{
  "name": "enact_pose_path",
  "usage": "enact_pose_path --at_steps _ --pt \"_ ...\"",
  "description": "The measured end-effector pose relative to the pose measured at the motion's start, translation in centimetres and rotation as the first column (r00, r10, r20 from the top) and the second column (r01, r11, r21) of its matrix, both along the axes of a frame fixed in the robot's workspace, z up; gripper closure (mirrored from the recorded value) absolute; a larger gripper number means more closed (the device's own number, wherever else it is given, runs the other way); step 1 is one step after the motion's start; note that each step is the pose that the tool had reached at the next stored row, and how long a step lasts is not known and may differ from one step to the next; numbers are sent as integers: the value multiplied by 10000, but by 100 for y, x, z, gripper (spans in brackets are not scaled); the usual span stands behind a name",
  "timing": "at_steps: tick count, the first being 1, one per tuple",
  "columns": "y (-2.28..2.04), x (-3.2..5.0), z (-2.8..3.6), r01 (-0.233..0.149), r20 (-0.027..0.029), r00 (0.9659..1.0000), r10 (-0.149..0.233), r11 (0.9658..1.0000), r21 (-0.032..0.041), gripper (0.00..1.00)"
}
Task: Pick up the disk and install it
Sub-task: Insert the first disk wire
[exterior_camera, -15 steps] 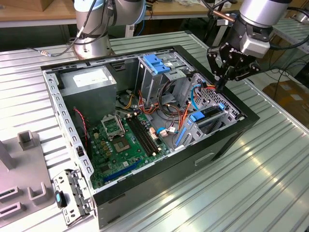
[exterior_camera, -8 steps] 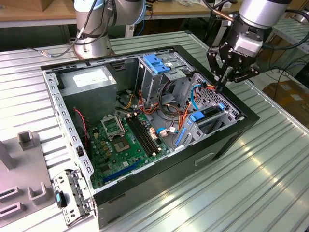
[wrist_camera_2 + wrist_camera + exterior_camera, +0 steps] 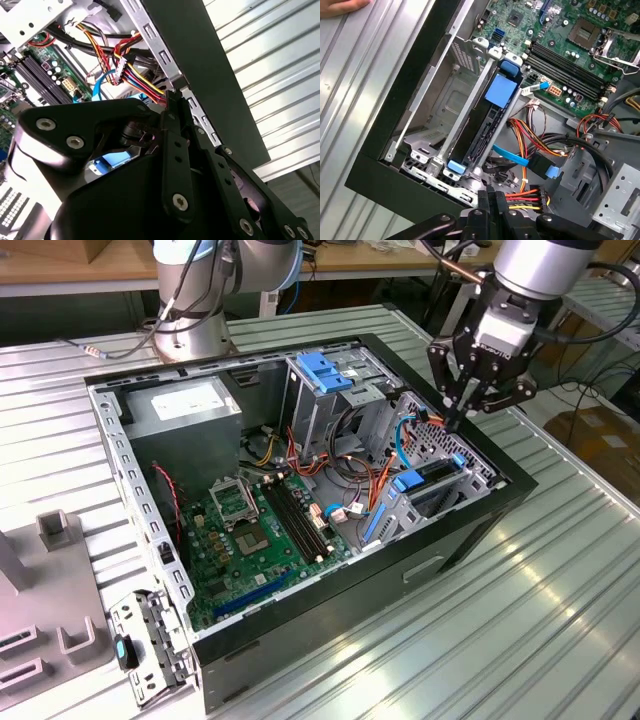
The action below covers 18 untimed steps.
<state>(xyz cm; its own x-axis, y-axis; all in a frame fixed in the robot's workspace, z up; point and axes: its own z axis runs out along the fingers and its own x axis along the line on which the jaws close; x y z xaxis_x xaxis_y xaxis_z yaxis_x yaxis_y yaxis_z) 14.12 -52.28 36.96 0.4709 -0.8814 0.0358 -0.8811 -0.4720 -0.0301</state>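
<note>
- Disk [image 3: 432,485]: it stands on edge in a metal bay at the corner of the open computer case [image 3: 470,532], toward the exterior view's right. Its blue rails show at the ends. In the first wrist view the disk [image 3: 481,129] sits between the bay's grey walls.
- At the exterior view's left, a grey metal box [image 3: 185,405] with a white sticker fills the case's far corner.
- The green circuit board [image 3: 260,530] lies flat on the case floor, just beside it.
- Further right, a blue latch [image 3: 325,370] tops a grey cage.
- The hand [image 3: 452,422] hangs just above the disk's bay, by the coloured cables, with its fingers [image 3: 172,100] closed on them.
- The ribbed metal table [image 3: 560,580] carries the case.
</note>
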Motion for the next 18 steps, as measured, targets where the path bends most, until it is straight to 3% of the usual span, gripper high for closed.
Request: enact_pose_path --at_steps 2,4,7,15,18 --pt "-1 -8 -1 10 1 10000 -10 10000 0 83" --pt "0 -8 -3 274 1 9996 -274 9996 0 83" --pt "0 -9 -7 777 1 9970 -777 9970 -3 83" --pt "0 -15 -14 1439 0 9896 -1439 9896 2 83" --pt "0 -106 -14 1478 0 9890 -1478 9890 -1 83"
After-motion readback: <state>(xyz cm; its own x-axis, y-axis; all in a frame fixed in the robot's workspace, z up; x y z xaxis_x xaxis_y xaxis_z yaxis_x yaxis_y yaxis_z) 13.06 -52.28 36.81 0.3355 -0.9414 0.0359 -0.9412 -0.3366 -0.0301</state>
